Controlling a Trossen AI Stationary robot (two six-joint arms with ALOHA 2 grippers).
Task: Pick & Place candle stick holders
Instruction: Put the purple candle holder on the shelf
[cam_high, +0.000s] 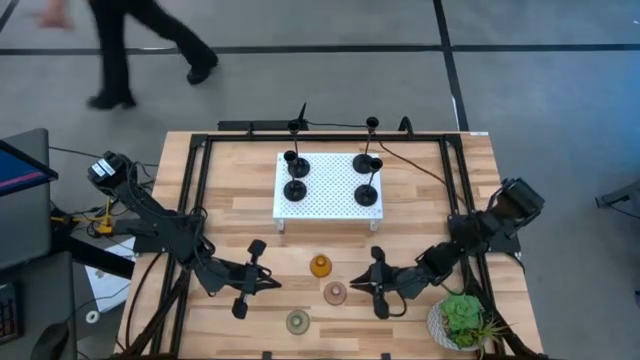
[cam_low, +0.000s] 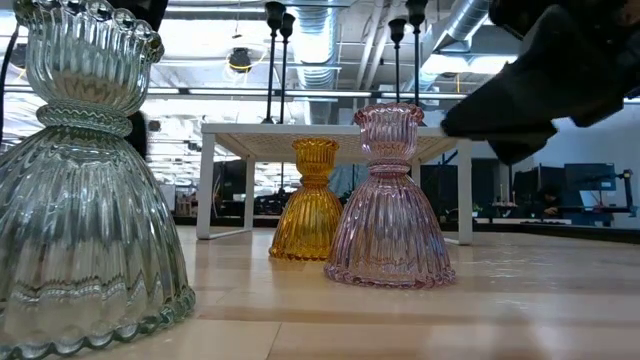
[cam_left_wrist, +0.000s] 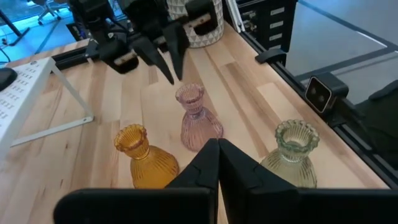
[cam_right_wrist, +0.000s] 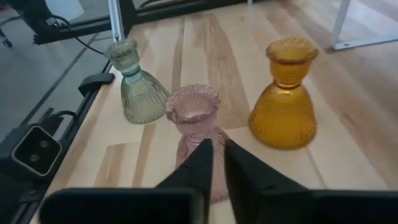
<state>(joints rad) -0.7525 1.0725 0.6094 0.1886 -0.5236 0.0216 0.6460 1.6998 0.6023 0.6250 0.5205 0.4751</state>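
Observation:
Three ribbed glass candle stick holders stand upright on their wide bases on the wooden table: amber (cam_high: 320, 266), pink (cam_high: 335, 292) and pale green (cam_high: 298, 321). They also show in the low view: amber (cam_low: 310, 205), pink (cam_low: 390, 200), green (cam_low: 85, 190). Black holders with disc bases (cam_high: 295, 190) (cam_high: 367, 193) stand on the white perforated platform (cam_high: 328, 205). My left gripper (cam_high: 274, 283) is shut and empty, left of the glass holders. My right gripper (cam_high: 356, 283) is slightly open with its tips close beside the pink holder's neck (cam_right_wrist: 193, 115), apart from it in the low view.
A green potted plant (cam_high: 462, 320) stands at the near right corner, in front of my right arm. The dark frame rails (cam_high: 200, 180) run along the table's sides. A person (cam_high: 130, 50) walks on the floor beyond the far edge. Bare wood lies between the platform and the glass holders.

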